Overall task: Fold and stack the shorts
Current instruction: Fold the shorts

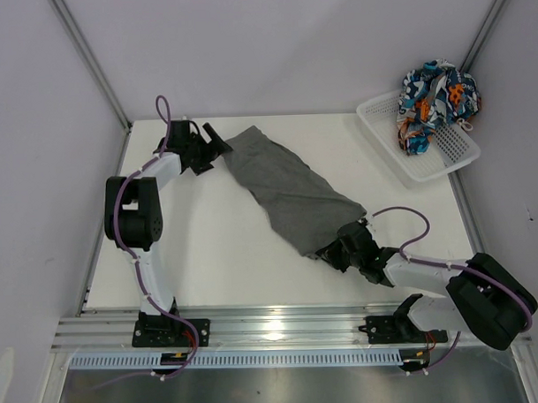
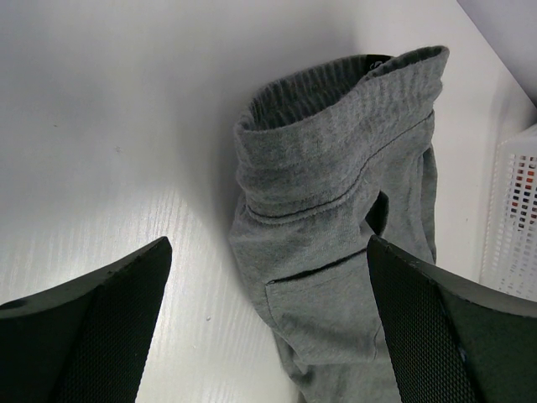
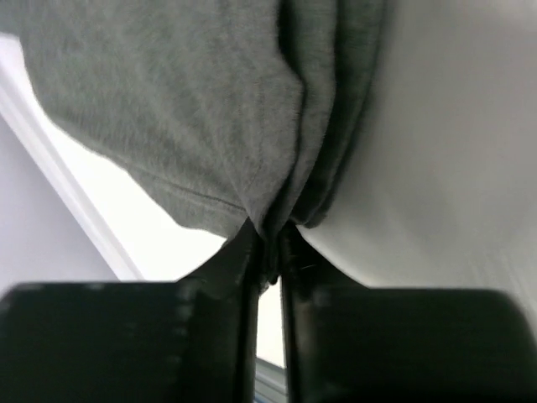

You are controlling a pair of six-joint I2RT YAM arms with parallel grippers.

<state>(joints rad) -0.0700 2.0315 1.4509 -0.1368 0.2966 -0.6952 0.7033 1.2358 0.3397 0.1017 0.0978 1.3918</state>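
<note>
Centre frame: grey shorts point(image 1: 291, 192) lie diagonally on the counter point(image 1: 218, 247). The right gripper point(image 1: 341, 249) pinches their lower end; the left gripper point(image 1: 216, 143) gapes, released, beside the waistband. That thin pinch could slip when pulled.

White worktop point(image 1: 218, 247), walls on three sides. Grey shorts point(image 1: 286, 188) lie on it as a long strip, diagonal from far centre-left to near right. White mesh basket point(image 1: 384, 146) sits at the far-right corner, angled, apart from the grey shorts.
</note>
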